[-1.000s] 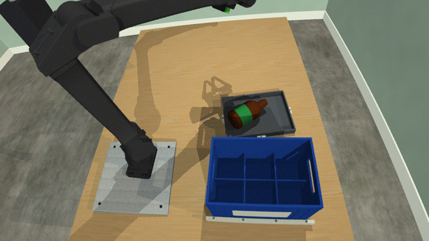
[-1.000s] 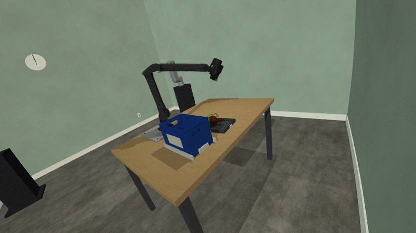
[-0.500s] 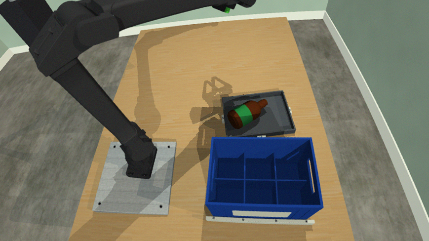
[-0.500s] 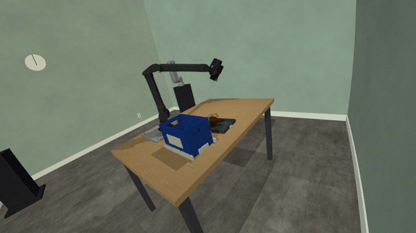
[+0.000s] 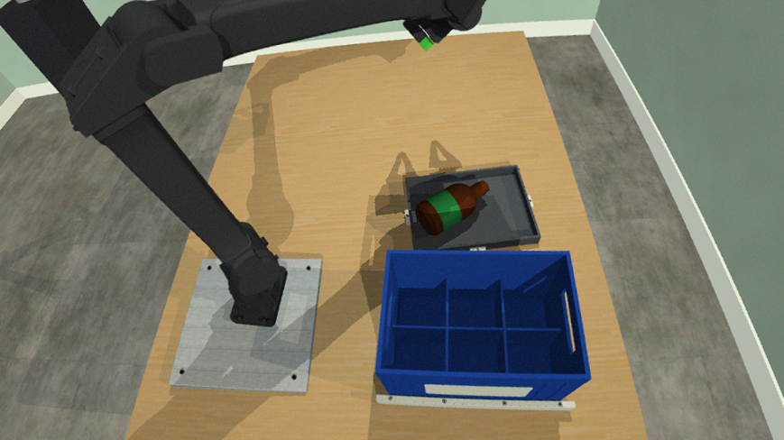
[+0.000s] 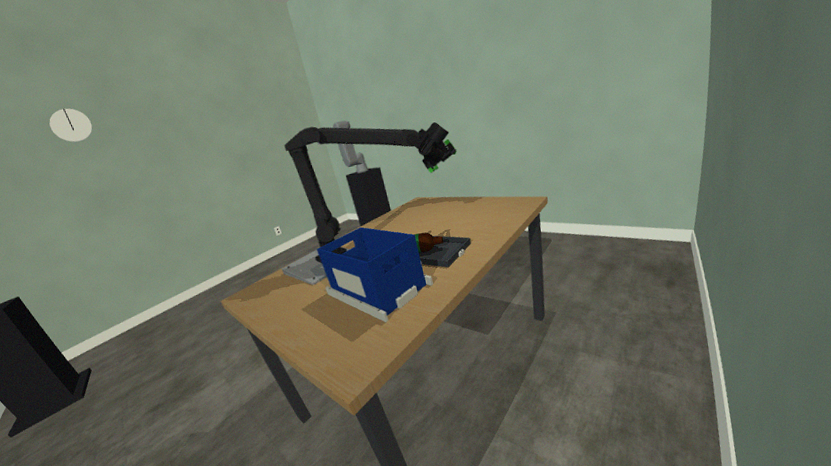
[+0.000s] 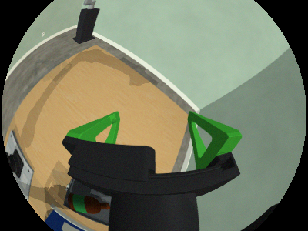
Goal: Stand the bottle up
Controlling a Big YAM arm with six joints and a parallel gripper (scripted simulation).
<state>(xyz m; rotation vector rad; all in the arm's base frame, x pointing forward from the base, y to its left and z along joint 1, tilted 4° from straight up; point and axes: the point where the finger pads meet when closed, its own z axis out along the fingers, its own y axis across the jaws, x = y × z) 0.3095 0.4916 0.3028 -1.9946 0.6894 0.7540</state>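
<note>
- Progress first: you have nothing done yet. The bottle (image 5: 450, 207) lies on its side in the tray (image 5: 522, 227), body toward the tray's left edge and neck pointing up and right toward the far wall side.
- The tray sits on the bench (image 5: 316, 133) just behind the blue crate (image 5: 396, 326), nearly touching it; both look square to each other.
- The crate's compartments hold nothing that you can see from above.
- What is left, as I judge it: bring the arm down to the bottle, grip it, tip it upright, set its base on the tray floor, and let go.
- The gripper (image 5: 425, 35) hangs high above the far end of the bench, well apart from the bottle.
- Your jaws are spread fully wide. The green fingers in the wrist view have only wall and bench between them, so they hold and touch nothing.
</note>
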